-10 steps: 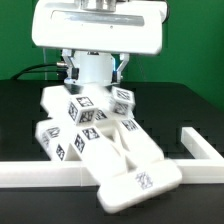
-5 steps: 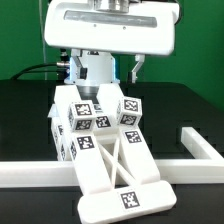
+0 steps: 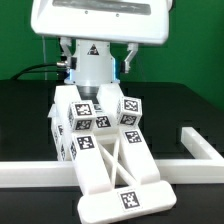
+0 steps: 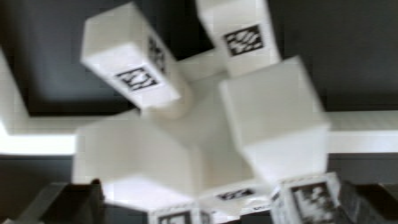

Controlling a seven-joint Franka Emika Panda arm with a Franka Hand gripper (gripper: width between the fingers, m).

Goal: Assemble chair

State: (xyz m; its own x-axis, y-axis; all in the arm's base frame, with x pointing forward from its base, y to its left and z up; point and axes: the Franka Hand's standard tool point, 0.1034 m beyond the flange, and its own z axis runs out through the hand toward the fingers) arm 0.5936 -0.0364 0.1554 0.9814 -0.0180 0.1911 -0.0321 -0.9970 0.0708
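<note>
- Exterior view: I see the tool point(image 3: 98, 62) spread wide above the chair point(image 3: 105, 150), holding nothing.
- Chair lies tilted across the white border frame point(image 3: 30, 171) on the black surface point(image 3: 185, 105).

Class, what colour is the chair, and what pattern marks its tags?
White chair; black-and-white square tags, clearest in the exterior view.

Bright, even light with soft shadows; both views low-resolution, the wrist view blurrier.
</note>
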